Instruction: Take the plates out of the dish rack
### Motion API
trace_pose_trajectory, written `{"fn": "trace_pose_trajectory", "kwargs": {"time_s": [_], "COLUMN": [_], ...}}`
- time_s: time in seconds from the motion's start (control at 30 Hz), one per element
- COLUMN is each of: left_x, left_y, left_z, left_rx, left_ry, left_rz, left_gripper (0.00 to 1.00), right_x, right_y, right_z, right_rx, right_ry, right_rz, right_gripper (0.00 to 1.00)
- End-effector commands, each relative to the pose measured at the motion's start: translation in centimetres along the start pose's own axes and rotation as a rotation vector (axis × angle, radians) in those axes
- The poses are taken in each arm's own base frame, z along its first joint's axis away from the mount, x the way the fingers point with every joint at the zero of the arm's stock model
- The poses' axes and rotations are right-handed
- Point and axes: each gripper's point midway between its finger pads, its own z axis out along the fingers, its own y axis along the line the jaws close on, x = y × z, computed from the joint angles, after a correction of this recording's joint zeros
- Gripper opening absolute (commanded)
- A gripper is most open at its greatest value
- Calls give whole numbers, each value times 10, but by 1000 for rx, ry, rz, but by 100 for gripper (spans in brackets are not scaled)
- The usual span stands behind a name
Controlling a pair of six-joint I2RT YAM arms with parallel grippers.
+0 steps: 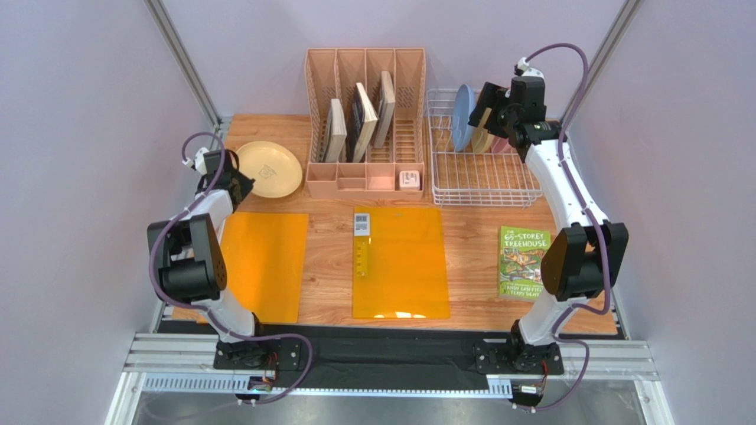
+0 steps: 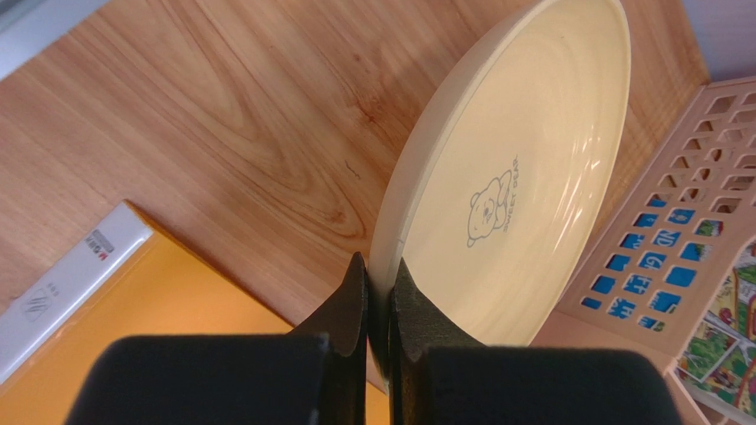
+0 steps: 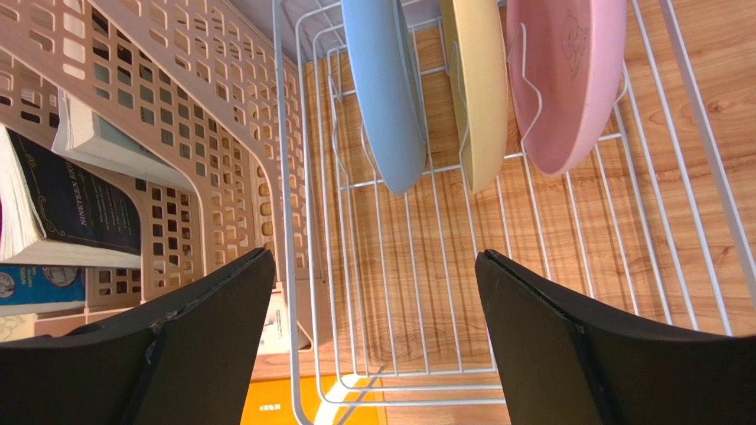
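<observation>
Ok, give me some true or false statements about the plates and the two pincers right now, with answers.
The left pincer grips the rim of the pale yellow plate. True.
The tan plate stands between the blue plate and the pink plate. True.
The right pincer is shut on the blue plate. False: it is open, holding nothing.
The pink plate lies flat. False: it stands on edge in the dish rack.

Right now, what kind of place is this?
Probably a robot test booth, not a kitchen: plain walls around one wooden table, left arm and right arm bolted on, dish rack beside a book organizer.
</observation>
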Motion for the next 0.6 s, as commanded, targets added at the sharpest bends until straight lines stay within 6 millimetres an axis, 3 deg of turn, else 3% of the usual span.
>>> {"fn": "trace_pose_trajectory", "kwargs": {"time_s": [0.0, 0.27, 0.37, 0.57], "left_x": [-24, 3, 3, 3], "left_y": [-32, -15, -14, -12], "left_z": [16, 46, 43, 35], "left_rx": [93, 37, 40, 46], "left_ry": [-43, 25, 20, 18], "left_rz": [-63, -33, -26, -7], "left_gripper": [0, 0, 11, 20], "right_x": [-23, -22, -22, -24], "right_y": [8, 7, 3, -8], "right_z": [6, 33, 40, 59], "right_rx": [-24, -19, -1, 63], "right_ry": [-41, -11, -7, -5], "right_rz": [-35, -74, -96, -137], "right_gripper": [90, 90, 89, 89]}}
